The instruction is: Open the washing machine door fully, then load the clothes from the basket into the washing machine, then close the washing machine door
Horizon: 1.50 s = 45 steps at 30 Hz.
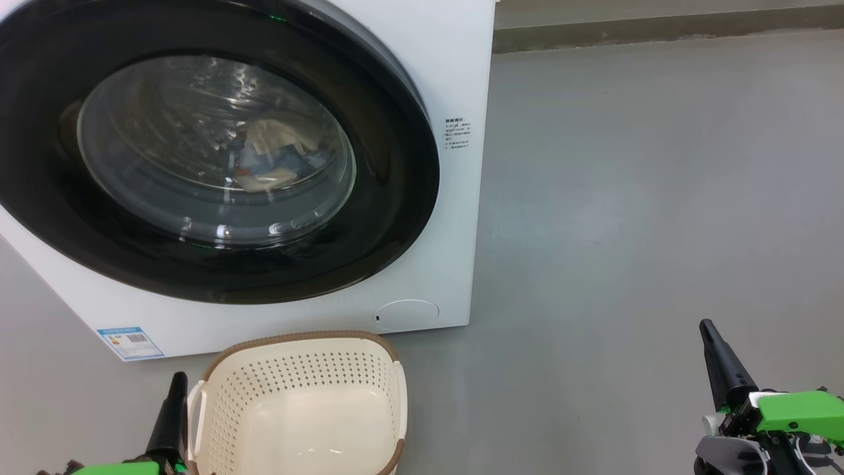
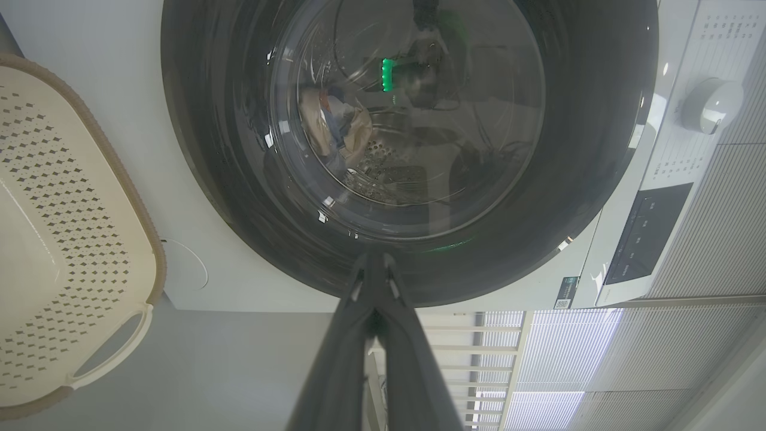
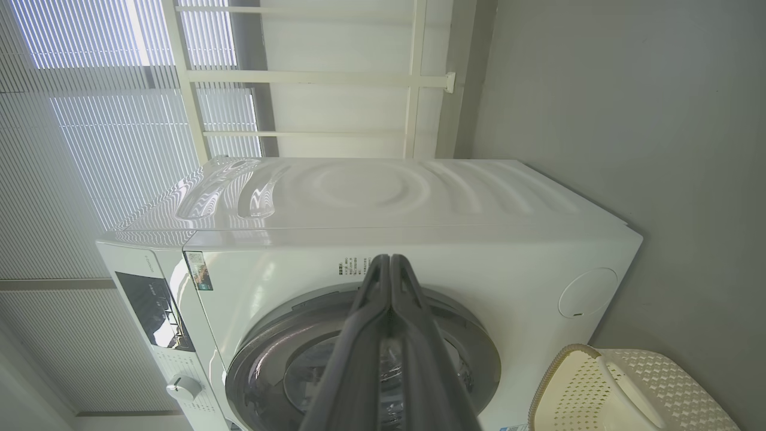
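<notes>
The washing machine [image 1: 455,79] stands in front of me with its door [image 1: 395,165] shut flat against the white front. Through the glass bowl the clothes [image 1: 270,155], cream and blue fabric, lie in the drum; in the left wrist view the clothes [image 2: 335,126] show behind the door [image 2: 197,120]. The cream basket [image 1: 297,369] sits on the floor below the door, its bottom bare. My left gripper [image 1: 178,379] is shut with nothing in it, just left of the basket. My right gripper [image 1: 707,326] is shut too, far right over the floor.
Grey floor [image 1: 659,198] stretches to the right of the machine up to a wall skirting [image 1: 659,30]. A round flap [image 1: 405,314] and a blue label [image 1: 130,342] mark the machine's lower front. A control panel and knob [image 2: 712,105] sit above the door.
</notes>
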Tool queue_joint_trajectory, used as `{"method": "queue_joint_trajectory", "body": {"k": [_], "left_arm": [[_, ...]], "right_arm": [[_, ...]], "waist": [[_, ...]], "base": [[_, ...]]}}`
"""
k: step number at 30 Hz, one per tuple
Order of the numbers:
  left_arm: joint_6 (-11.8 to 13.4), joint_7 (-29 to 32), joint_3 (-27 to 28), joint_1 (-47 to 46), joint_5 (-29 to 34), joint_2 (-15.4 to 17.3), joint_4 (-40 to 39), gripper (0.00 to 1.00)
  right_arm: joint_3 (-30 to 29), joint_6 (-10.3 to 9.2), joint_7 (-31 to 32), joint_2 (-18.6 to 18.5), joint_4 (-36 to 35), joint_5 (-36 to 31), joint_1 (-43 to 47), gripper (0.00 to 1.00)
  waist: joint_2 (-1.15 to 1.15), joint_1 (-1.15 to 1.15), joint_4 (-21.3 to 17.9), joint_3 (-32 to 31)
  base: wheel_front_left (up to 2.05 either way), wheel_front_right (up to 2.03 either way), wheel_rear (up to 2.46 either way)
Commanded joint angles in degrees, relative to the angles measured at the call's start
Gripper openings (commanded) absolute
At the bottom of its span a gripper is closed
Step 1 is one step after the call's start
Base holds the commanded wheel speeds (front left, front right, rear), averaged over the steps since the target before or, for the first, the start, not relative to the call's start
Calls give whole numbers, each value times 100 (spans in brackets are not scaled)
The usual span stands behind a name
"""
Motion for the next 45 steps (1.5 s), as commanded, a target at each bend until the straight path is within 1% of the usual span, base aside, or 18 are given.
{"method": "queue_joint_trajectory", "body": {"k": [1,45], "left_arm": [[-14,39,184,-244,-50,51,-178,0],[-14,37,181,-244,-52,51,-178,0]], "right_arm": [[104,10,29,-48,-170,-4,-253,0],[108,10,26,-48,-170,-1,-252,0]], "waist": [[0,0,0,0],[0,0,0,0]], "base": [[0,0,0],[0,0,0]]}}
